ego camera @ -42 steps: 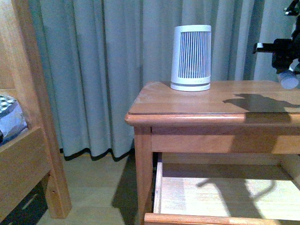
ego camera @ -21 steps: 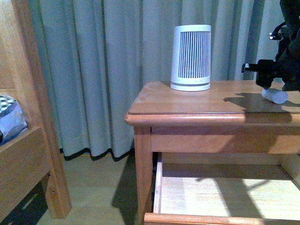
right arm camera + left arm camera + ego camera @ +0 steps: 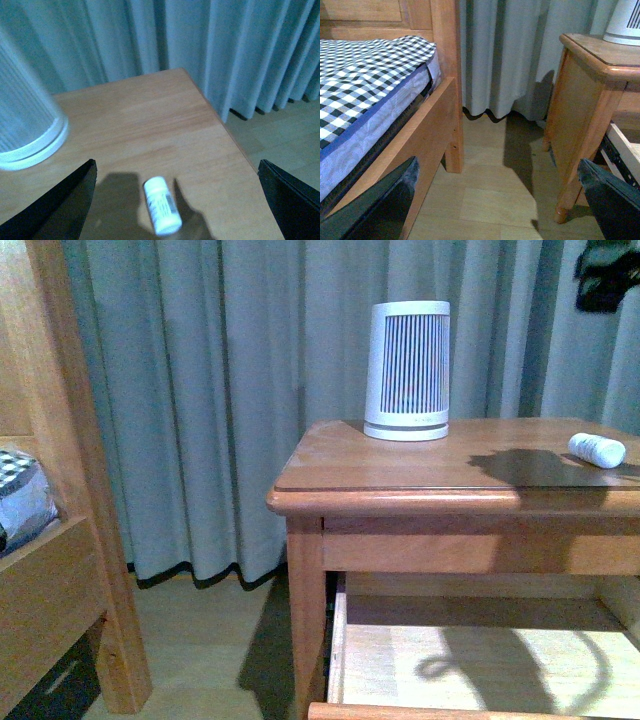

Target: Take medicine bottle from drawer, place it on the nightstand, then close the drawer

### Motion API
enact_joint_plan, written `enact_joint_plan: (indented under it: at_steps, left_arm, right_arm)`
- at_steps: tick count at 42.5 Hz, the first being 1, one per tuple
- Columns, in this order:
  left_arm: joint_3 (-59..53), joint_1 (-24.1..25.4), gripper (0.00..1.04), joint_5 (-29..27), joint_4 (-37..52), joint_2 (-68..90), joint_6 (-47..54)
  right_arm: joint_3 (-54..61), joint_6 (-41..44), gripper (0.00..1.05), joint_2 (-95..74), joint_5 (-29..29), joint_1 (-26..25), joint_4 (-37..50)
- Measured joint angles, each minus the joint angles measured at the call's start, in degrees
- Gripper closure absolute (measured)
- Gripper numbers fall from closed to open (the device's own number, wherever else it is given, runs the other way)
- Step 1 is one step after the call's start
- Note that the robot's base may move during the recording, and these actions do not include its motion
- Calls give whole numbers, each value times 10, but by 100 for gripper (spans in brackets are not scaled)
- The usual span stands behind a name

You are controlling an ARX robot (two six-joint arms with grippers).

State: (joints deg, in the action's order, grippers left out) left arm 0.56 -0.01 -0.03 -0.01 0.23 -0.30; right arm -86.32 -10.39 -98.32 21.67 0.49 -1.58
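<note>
Medicine bottle [image 3: 597,450]: small white cylinder lying on its side on the nightstand top, near the right end, free of any gripper; the right wrist view shows it [image 3: 162,205] with a printed label facing up, resting in a dark shadow on the wood
Nightstand [image 3: 400,480]: honey-brown wood with a glossy, rounded-edge top; the left wrist view shows its side panel and a turned foot [image 3: 580,135] on the pale floor
Drawer [image 3: 470,665]: upper drawer pulled out, pale wood interior lit by a patch of light and crossed by shadows; nothing can be seen lying in the part in view
Ribbed device [image 3: 407,370]: large white tapered cylinder with dark vertical ribs, upright toward the back of the top, well apart from the bottle
Right gripper [image 3: 175,210]: fingers spread wide at both lower corners of its wrist view, nothing between them, above the bottle; in the front view a dark part of the arm [image 3: 605,275] sits high at the upper right
Left gripper [image 3: 500,205]: jaws wide apart and holding nothing, low over the floor between bed and nightstand
Bed frame [image 3: 427,140]: wooden, with a black-and-white checked sheet over a blue mattress
Curtain [image 3: 230,390]: grey-green folds behind the nightstand, reaching the floor
</note>
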Motion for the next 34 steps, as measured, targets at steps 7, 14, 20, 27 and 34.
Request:
enact_joint_plan:
  at_steps: [7, 14, 20, 27, 34]
  left_arm:
    - [0, 0, 7, 0, 0, 0, 0]
    - [0, 0, 7, 0, 0, 0, 0]
    - [0, 0, 7, 0, 0, 0, 0]
    - [0, 0, 7, 0, 0, 0, 0]
    - [0, 0, 7, 0, 0, 0, 0]
  right_arm:
    - [177, -37, 7, 196, -68, 15, -10]
    - [388, -45, 7, 369, -80, 42, -3]
    - [571, -71, 7, 491, -75, 76, -29]
    - [698, -76, 7, 464, -77, 86, 65]
    - [742, -66, 7, 323, -94, 69, 233]
